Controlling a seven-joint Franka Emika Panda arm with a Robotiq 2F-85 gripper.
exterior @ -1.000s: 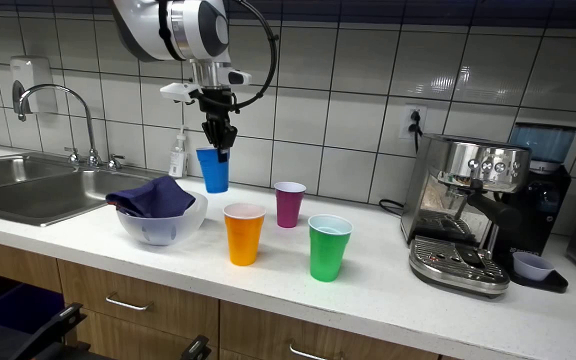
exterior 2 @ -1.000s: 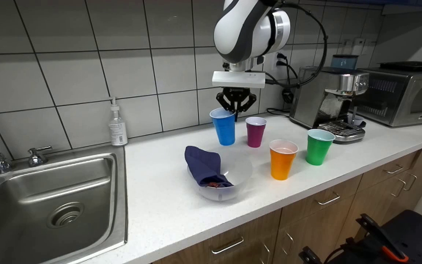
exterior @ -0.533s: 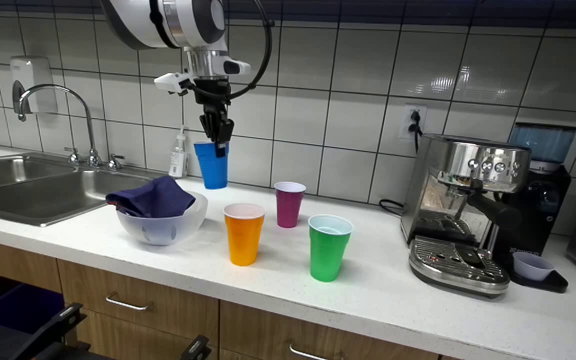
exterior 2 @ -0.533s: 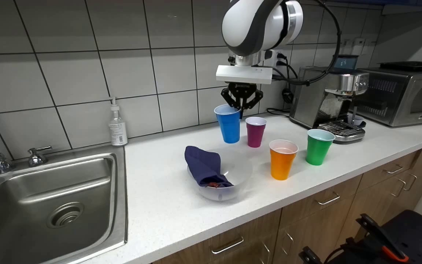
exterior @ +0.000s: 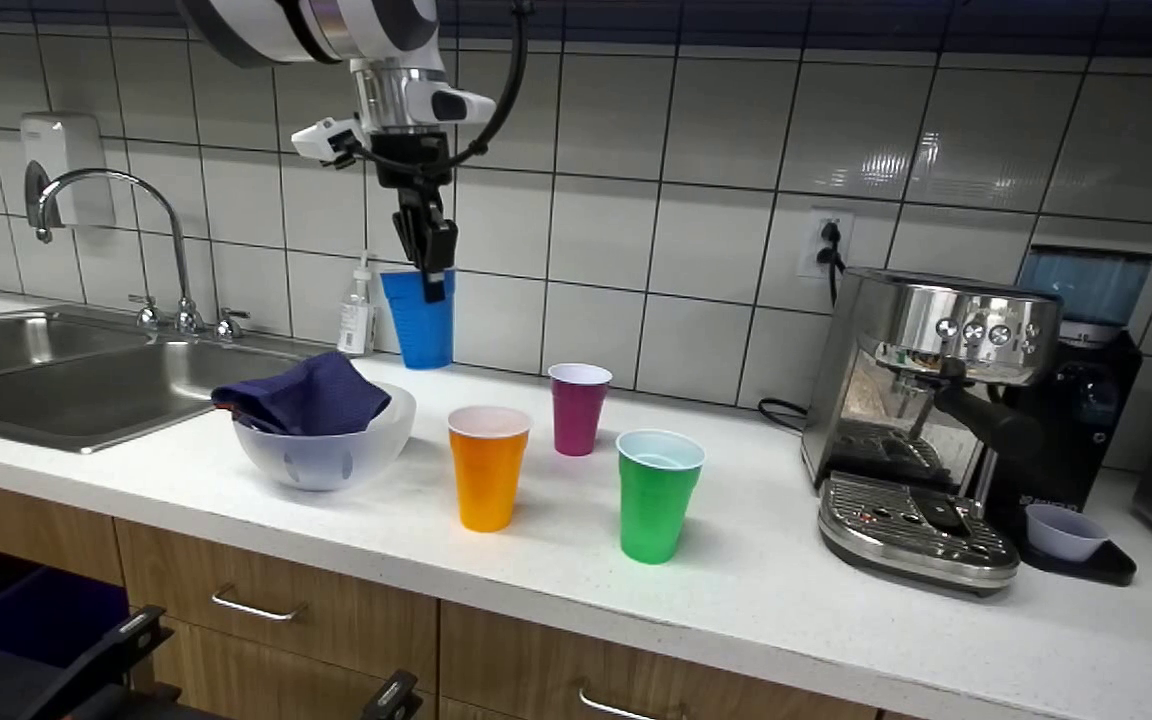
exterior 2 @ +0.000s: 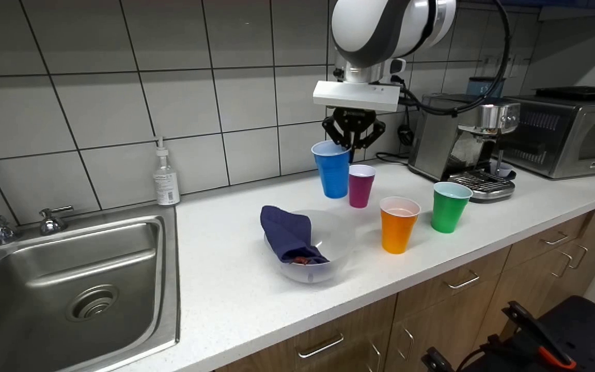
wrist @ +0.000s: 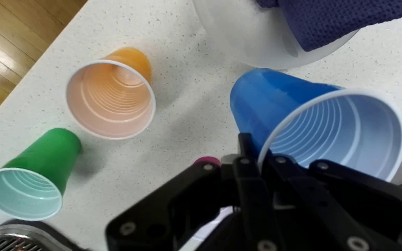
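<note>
The tool pinches the blue cup by its rim, higher than before. Below the tool, the purple cup stayed put.

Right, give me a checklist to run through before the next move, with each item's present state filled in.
1. Tool shut on the blue cup: ok.
2. That cup raised off the counter: ok.
3. Nothing inside it: cannot tell, its inner bottom is hidden.
4. The orange cup, green cup and purple cup upright: ok.
5. Bowl free of contents: not ok, a dark blue cloth lies in it.
</note>
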